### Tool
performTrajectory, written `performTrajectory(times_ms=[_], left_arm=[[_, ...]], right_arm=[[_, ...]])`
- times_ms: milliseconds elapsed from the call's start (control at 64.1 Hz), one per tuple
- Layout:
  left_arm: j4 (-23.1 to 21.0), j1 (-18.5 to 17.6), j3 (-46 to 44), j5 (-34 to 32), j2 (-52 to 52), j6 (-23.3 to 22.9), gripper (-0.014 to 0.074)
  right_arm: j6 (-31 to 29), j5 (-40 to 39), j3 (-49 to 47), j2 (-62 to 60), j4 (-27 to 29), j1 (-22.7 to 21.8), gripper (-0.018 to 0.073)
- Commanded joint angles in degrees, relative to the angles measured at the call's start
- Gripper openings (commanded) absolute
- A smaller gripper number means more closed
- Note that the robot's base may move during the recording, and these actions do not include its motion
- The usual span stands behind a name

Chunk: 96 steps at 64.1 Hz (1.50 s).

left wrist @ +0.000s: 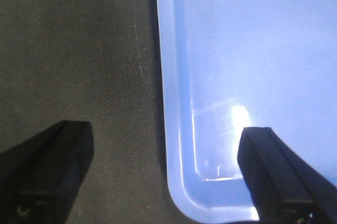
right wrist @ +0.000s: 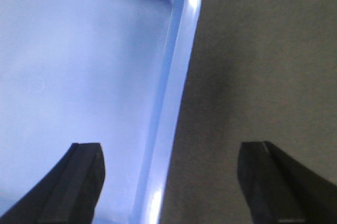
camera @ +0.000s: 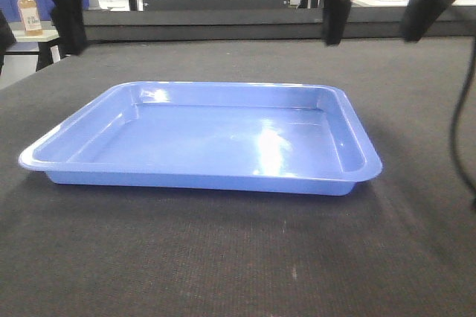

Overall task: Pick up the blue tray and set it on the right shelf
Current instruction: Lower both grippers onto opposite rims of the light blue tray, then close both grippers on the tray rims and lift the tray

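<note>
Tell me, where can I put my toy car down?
On the dark cloth tabletop in front of the shallow light-blue plastic tray, or behind it. Crowded at its side rims: the left gripper and right gripper hang there, jaws open.

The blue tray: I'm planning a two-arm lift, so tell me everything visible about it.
The blue tray is a wide, shallow rectangle of glossy light-blue plastic with rounded corners and a flared rim. It is empty and lies flat on the dark table cover. Both open, the left gripper and right gripper hang over its opposite rims, not touching it.
</note>
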Motion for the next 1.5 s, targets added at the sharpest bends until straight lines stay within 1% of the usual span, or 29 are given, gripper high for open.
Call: performTrajectory(times_ms=[0,94,203,281,374,780,842,889,951,967,1029,1092,1107,1154,1185,1201,1263,1325,1419,1481], left_arm=[[-0.48,-0.42,-2.29,-1.54,-0.15,-1.18,0.0465],[-1.75,-0.42,-2.29,-1.66,2.31,-1.18,0.0458],[-3.05,-0.42,-2.29,-2.26,4.77,-1.18,0.045],[-3.61,-0.42,-2.29,-2.51,6.34,-1.18,0.045],[-3.71,-0.42,-2.29,-2.51,7.88,-1.18,0.045],[-5.44,-0.42,-2.29,-3.61,11.31,-1.18,0.045],[-5.56,-0.42,-2.29,-3.61,11.35,-1.18,0.0449],[-5.56,-0.42,-2.29,-3.7,11.45,-1.18,0.0445],[-5.56,-0.42,-2.29,-3.73,11.78,-1.18,0.0408],[-5.56,-0.42,-2.29,-3.88,11.72,-1.18,0.0393],[-5.68,-0.42,-2.29,-3.86,11.97,-1.18,0.0302],[-5.68,-0.42,-2.29,-3.75,12.1,-1.18,0.0188],[-5.68,-0.42,-2.29,-3.73,12.1,-1.18,0.0138],[-5.68,-0.42,-2.29,-3.65,12.1,-1.18,0.003],[-5.68,-0.42,-2.29,-3.53,12.1,-1.18,-0.0042],[-5.68,-0.42,-2.29,-3.41,12.1,-1.18,-0.0064],[-5.68,-0.42,-2.29,-2.77,12.1,-1.18,-0.0024],[-5.68,-0.42,-2.29,-1.52,11.36,-1.18,-0.0049],[-5.68,-0.42,-2.29,-0.13,9.27,-1.18,-0.0048],[-5.68,-0.42,-2.29,0.58,7.13,-2.12,-0.0047]], right_arm=[[3.2,-2.55,-2.22,0.2,-1.75,0.21,0.0611],[4.81,-1.53,-2.22,2.4,-1.67,0.21,0.0611],[5.0,-1.02,-2.22,4.46,-1.49,0.21,0.0611],[5.0,-1.36,-2.22,5.61,-0.4,0.21,0.0611],[5.0,-1.81,-2.22,7.2,1.27,0.21,0.0611],[5.0,-2.5,-2.22,12.02,1.41,0.21,0.0609],[4.95,-2.5,-2.22,12.43,1.41,0.21,0.0565],[4.95,-2.4,-2.22,12.49,1.41,0.21,0.05],[4.95,-2.59,-2.17,12.56,1.41,0.21,0.0375],[4.95,-2.68,-2.17,12.56,1.41,0.21,0.0321],[4.95,-2.74,-2.17,12.56,1.41,0.21,0.017],[4.95,-2.67,-2.17,12.56,1.41,0.21,0.0034],[4.95,-2.67,-2.17,12.56,1.41,0.21,0.0043],[4.95,-2.62,-2.17,12.48,1.41,0.21,0.0069],[4.95,-2.46,-2.17,12.34,1.41,0.21,0.0066],[4.95,-2.39,-2.17,12.23,1.41,0.21,0.0064],[4.95,-2.21,-2.17,11.49,1.41,0.21,0.0053],[4.95,-2.13,-2.17,10.09,1.41,0.21,0.0055],[4.77,-1.94,-2.17,7.06,1.22,0.21,0.0055],[4.72,-1.69,-2.17,4.44,0.81,0.21,0.0055]])
